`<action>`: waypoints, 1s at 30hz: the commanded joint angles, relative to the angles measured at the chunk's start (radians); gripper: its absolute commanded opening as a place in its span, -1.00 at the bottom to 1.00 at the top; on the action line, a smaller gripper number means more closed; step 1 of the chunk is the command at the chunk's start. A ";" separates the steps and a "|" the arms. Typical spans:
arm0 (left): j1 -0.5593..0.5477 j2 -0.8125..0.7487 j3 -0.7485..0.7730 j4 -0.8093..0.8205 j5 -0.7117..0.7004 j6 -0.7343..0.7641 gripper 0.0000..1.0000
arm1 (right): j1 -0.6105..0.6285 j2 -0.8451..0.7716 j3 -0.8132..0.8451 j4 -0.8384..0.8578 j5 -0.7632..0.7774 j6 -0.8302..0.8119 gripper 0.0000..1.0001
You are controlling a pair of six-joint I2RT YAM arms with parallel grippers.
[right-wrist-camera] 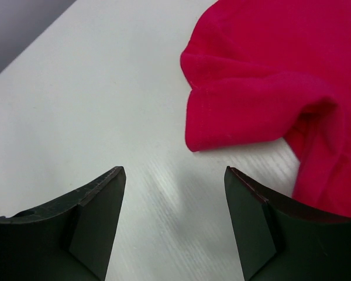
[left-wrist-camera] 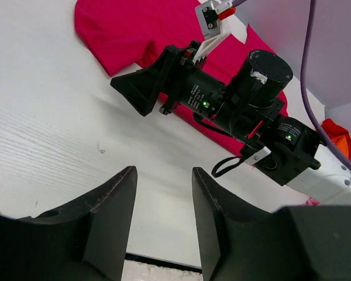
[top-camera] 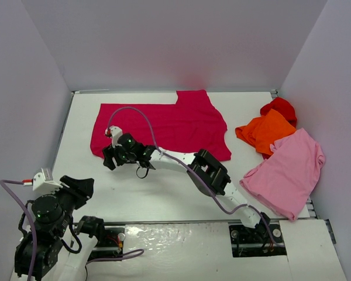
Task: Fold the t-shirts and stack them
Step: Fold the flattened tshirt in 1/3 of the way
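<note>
Bright, even overhead light, soft shadows (wrist views blur up close), faint glare along the near edge

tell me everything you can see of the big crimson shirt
The crimson t-shirt is soft, plain magenta-red cloth, the largest garment here. It lies spread mostly flat on the white table, toward the far left-centre, with one part jutting farther back. Its near-left corner is rumpled and folded over. The right claw hangs open just short of that corner, apparently not touching it.

A white table [top-camera: 134,196] carries the crimson t-shirt [top-camera: 164,126], spread flat at upper centre. At right lie the bright red t-shirt [top-camera: 281,108], orange t-shirt [top-camera: 266,132] and light pink t-shirt [top-camera: 288,172], touching.
</note>
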 commanded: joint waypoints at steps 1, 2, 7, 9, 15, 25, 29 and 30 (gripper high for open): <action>-0.004 0.020 0.001 0.006 -0.002 0.012 -0.21 | -0.012 -0.014 -0.036 0.186 -0.112 0.218 0.28; -0.004 0.020 0.000 0.002 -0.001 0.012 -0.21 | -0.012 -0.008 -0.049 0.214 -0.131 0.247 0.28; -0.004 0.024 -0.002 -0.008 0.004 0.018 -0.22 | -0.012 0.014 -0.095 0.304 -0.156 0.369 0.25; -0.003 0.024 -0.003 -0.014 0.011 0.021 -0.22 | -0.014 0.026 -0.119 0.332 -0.145 0.408 0.25; -0.003 0.024 -0.004 -0.033 0.018 0.033 -0.21 | -0.024 0.076 -0.103 0.358 -0.090 0.459 0.24; -0.004 0.026 -0.001 -0.047 0.017 0.042 -0.21 | -0.063 0.140 -0.032 0.313 -0.046 0.442 0.23; -0.003 0.028 -0.002 -0.044 0.011 0.043 -0.21 | -0.079 0.094 -0.082 0.295 -0.007 0.407 0.23; -0.003 0.028 -0.004 -0.042 0.012 0.043 -0.21 | -0.080 0.079 -0.103 0.291 0.007 0.395 0.23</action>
